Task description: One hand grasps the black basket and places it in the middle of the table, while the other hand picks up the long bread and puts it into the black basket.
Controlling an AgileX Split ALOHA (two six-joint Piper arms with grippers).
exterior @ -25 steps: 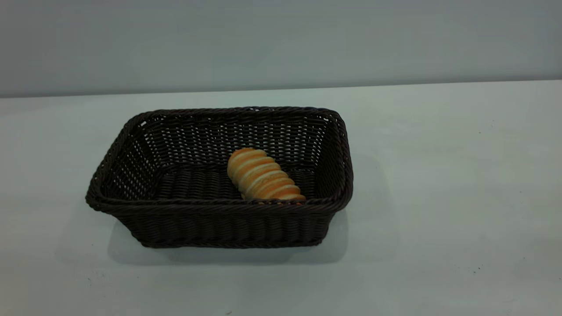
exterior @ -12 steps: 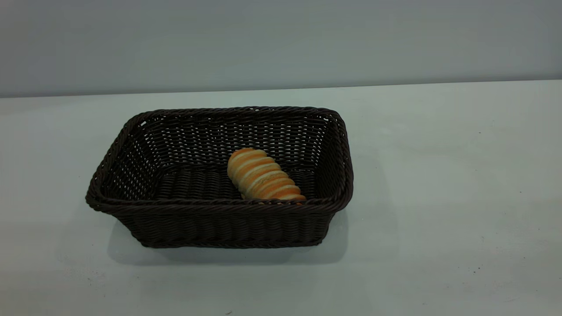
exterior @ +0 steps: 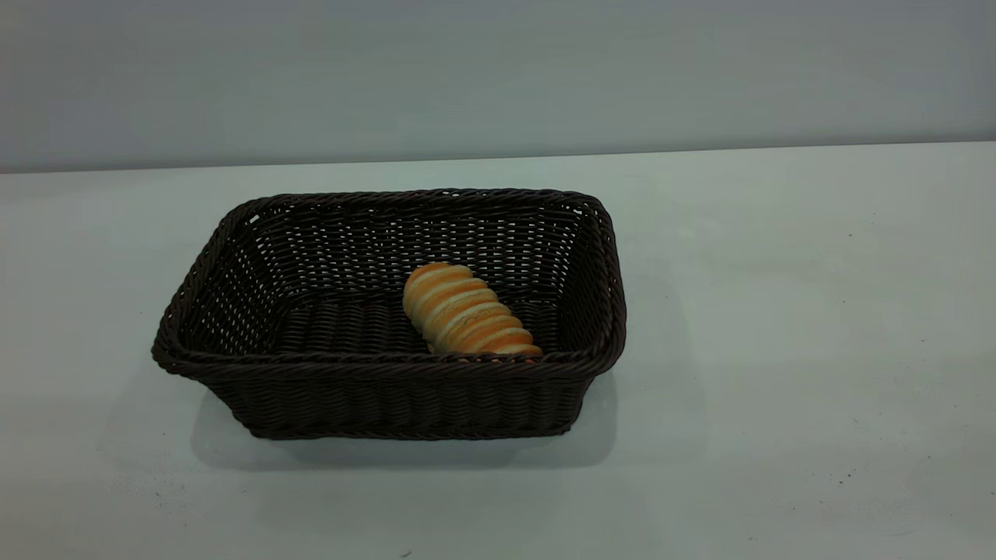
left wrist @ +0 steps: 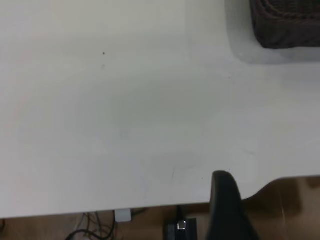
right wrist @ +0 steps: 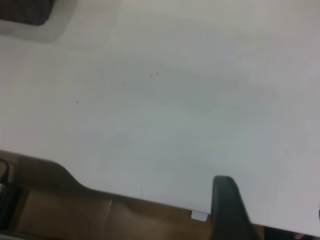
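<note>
The black basket [exterior: 373, 365] stands on the white table [exterior: 778, 311], a little left of the middle. The long bread [exterior: 465, 313] lies inside it, slanted, near the basket's right front corner. Neither arm shows in the exterior view. My left gripper [left wrist: 223, 180] is drawn back over the table's near edge, with a corner of the basket [left wrist: 290, 25] far off. My right gripper [right wrist: 223, 185] is also drawn back at the table's edge, with a corner of the basket [right wrist: 25, 10] far off. Nothing is seen in either gripper.
The table's edge [left wrist: 150, 207] runs under the left gripper, with cables and brown floor below it. The same edge [right wrist: 125, 192] runs under the right gripper. A plain grey wall [exterior: 498, 78] stands behind the table.
</note>
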